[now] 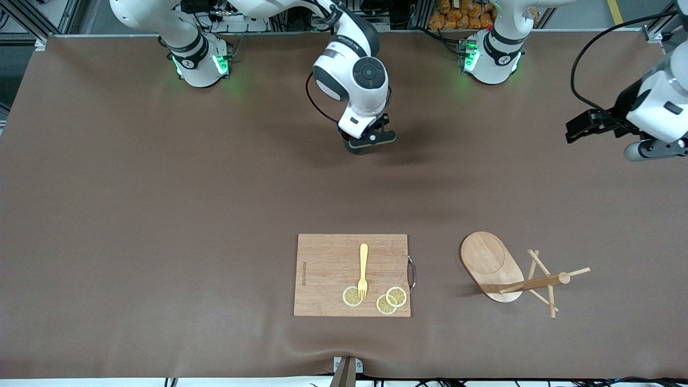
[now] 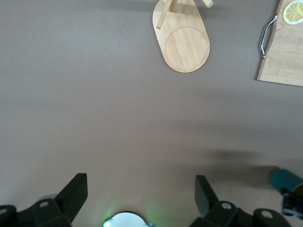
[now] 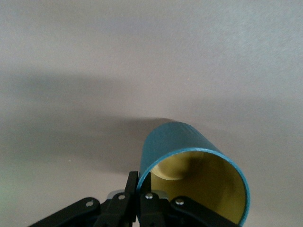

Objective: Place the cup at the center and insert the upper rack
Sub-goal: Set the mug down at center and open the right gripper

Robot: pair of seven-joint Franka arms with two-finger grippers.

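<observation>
The cup point(image 3: 189, 156), dark teal with a yellowish inside, shows in the right wrist view. My right gripper point(image 3: 140, 182) is shut on its rim, one finger inside and one outside. In the front view this gripper point(image 1: 371, 141) hangs over the bare brown cloth at mid-table and its hand hides most of the cup. The left wrist view also catches the cup point(image 2: 285, 180) at its edge. The upper rack point(image 1: 492, 263) rests on its oval base toward the left arm's end; its post point(image 1: 537, 281) carries thin pegs. My left gripper point(image 1: 579, 129) waits open and empty.
A rectangular wooden cutting board point(image 1: 328, 258) lies beside the rack, nearer to the front camera than the held cup. It carries a yellow fork point(image 1: 363, 269) and three lemon slices point(image 1: 396, 296). Its metal handle point(image 1: 411, 273) faces the rack. The left wrist view shows the rack's base point(image 2: 182, 45).
</observation>
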